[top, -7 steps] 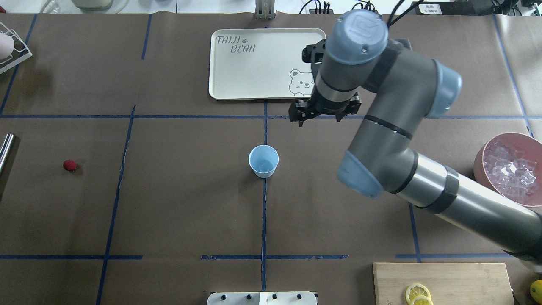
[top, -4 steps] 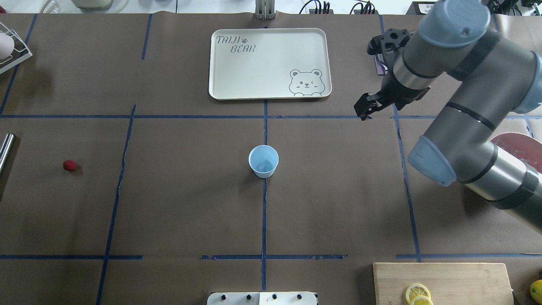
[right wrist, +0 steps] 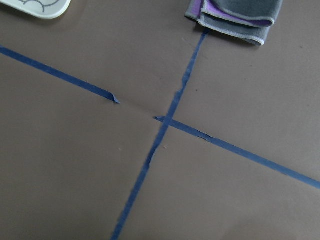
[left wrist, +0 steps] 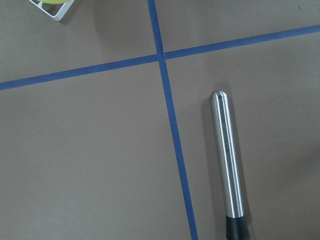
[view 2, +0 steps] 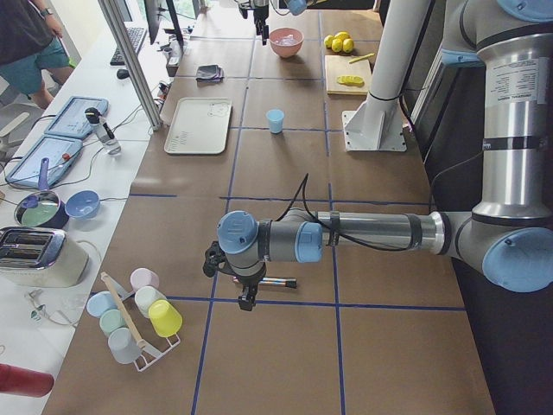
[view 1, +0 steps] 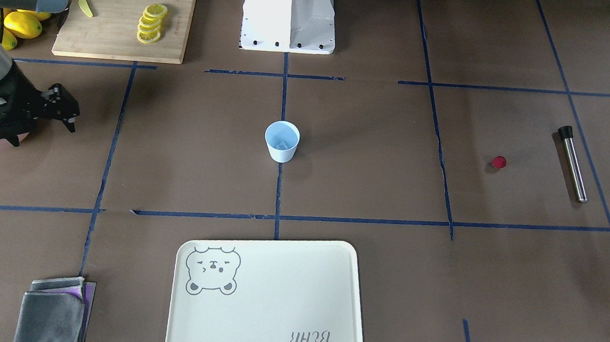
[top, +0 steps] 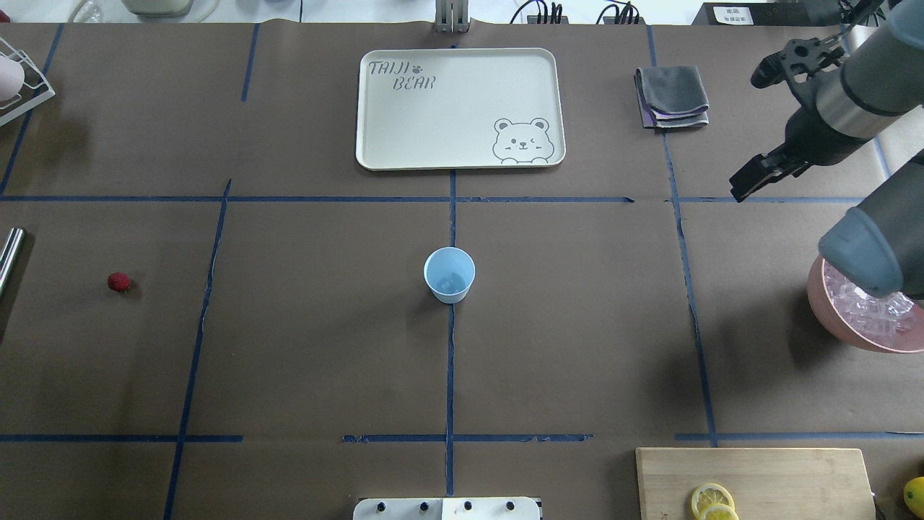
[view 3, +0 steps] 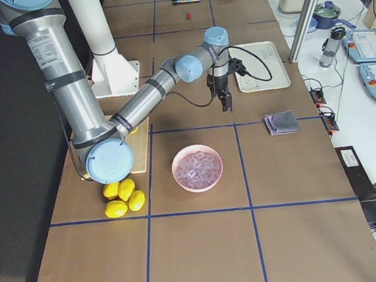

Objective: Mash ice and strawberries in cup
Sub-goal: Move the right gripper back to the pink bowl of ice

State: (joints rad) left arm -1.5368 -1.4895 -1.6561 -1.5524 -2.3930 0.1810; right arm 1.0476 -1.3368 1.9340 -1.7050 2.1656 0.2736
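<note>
The light-blue cup (top: 449, 274) stands upright at the table's middle, also in the front view (view 1: 282, 141). One clear ice cube (view 1: 284, 144) lies in it. More ice fills the pink bowl (top: 859, 328) at the right edge. The strawberry (top: 119, 282) lies on the table far left. My right gripper (top: 751, 180) hangs open and empty above the table, between the grey cloth and the bowl, far right of the cup. My left gripper (view 2: 246, 298) shows only in the exterior left view, over a steel rod (left wrist: 227, 160). I cannot tell whether it is open or shut.
A cream bear tray (top: 458, 108) lies behind the cup. A folded grey cloth (top: 671, 90) lies right of the tray. A wooden board (top: 779, 477) with lemon slices sits front right, with lemons (view 1: 20, 22) beside it. A rack of cups (view 2: 138, 316) stands at the far left end.
My right arm has swung from beside the tray, behind the cup, over to the right toward the pink bowl. The cup and the strawberry have not moved.
</note>
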